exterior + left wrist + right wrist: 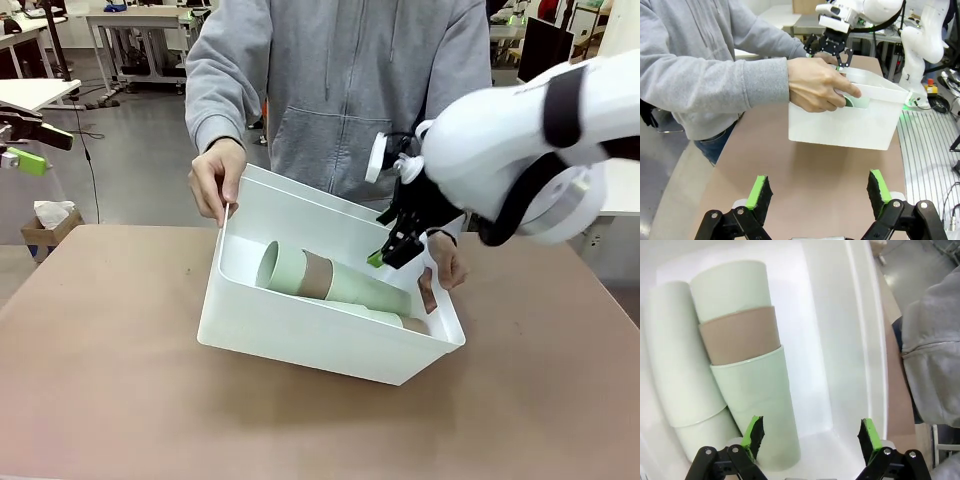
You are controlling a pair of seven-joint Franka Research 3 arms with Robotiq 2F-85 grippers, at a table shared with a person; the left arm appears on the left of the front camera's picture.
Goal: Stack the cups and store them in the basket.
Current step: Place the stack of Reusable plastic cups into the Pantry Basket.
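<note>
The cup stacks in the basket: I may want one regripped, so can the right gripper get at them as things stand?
Probably yes. The right gripper hangs open inside the tilted basket, just beside the nearer cup stack, with nothing between them. The person's hands hold only the rim.

cups (740, 365) crowd basket (300, 335) side — rest open

Mint-green and tan cups (740, 370) in a white basket (300, 335) held over a brown table (110, 400).
</note>
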